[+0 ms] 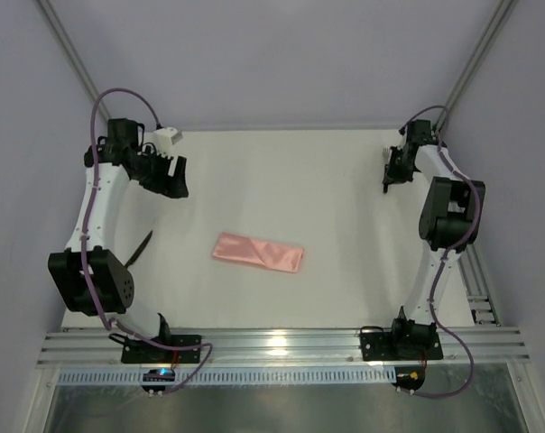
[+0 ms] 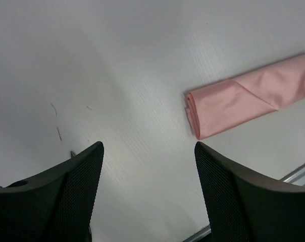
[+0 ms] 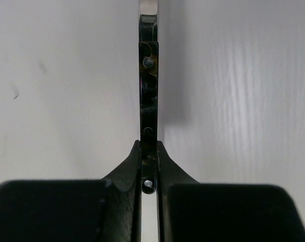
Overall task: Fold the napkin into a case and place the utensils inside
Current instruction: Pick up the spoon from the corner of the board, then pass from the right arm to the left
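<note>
The left arm [image 1: 96,207] is bent and reaches to the far left corner of the table [image 1: 300,180]. The left gripper [image 2: 148,151] hangs above it with fingers wide apart. The right arm [image 1: 444,216] reaches to the far right corner. The right gripper [image 3: 148,151] points down, fingers pressed on a black [image 3: 148,91] handle.

White table [image 1: 345,180], grey walls [image 1: 281,54], metal rails [image 1: 281,347]
</note>
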`<state>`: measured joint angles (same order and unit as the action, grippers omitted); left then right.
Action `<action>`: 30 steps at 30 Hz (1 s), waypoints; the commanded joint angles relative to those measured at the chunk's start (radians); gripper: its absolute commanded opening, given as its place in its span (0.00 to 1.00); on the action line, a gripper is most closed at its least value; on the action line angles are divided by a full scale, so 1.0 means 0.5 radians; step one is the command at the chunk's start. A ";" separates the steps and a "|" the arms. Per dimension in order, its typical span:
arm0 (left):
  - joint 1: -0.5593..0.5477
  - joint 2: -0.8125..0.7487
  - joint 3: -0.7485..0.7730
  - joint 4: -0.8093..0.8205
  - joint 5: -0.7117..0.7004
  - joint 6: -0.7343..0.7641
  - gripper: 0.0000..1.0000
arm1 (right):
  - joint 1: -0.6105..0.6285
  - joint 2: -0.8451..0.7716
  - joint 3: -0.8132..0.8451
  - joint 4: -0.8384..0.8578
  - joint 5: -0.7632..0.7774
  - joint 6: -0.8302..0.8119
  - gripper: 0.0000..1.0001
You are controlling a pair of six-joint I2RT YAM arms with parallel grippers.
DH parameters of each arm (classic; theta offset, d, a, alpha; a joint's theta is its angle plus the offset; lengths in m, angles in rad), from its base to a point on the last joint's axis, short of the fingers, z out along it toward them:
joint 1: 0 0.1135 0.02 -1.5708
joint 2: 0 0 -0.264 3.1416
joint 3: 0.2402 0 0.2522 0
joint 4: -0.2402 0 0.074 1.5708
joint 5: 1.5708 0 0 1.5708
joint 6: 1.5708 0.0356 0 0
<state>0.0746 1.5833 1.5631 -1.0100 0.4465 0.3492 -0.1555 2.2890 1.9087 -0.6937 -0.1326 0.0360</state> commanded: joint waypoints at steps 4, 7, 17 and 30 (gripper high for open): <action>-0.335 -0.098 0.135 -0.214 0.291 0.035 0.72 | 0.585 -1.536 -1.253 1.269 0.249 0.893 0.04; -0.553 -0.172 0.135 -0.192 0.325 -0.020 0.76 | 0.954 -1.939 -1.525 1.546 0.700 1.133 0.04; -1.029 -0.458 0.117 0.219 0.497 -0.489 0.83 | 2.188 -2.072 -1.707 2.053 1.504 1.618 0.04; -1.033 -0.507 -0.037 0.455 0.356 -0.570 0.62 | 2.446 -1.955 -1.615 2.093 1.578 1.597 0.04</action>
<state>-0.4381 1.3312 1.5471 -0.8459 0.6342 0.0811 1.0584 1.3033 1.0496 0.2653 0.5934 0.8196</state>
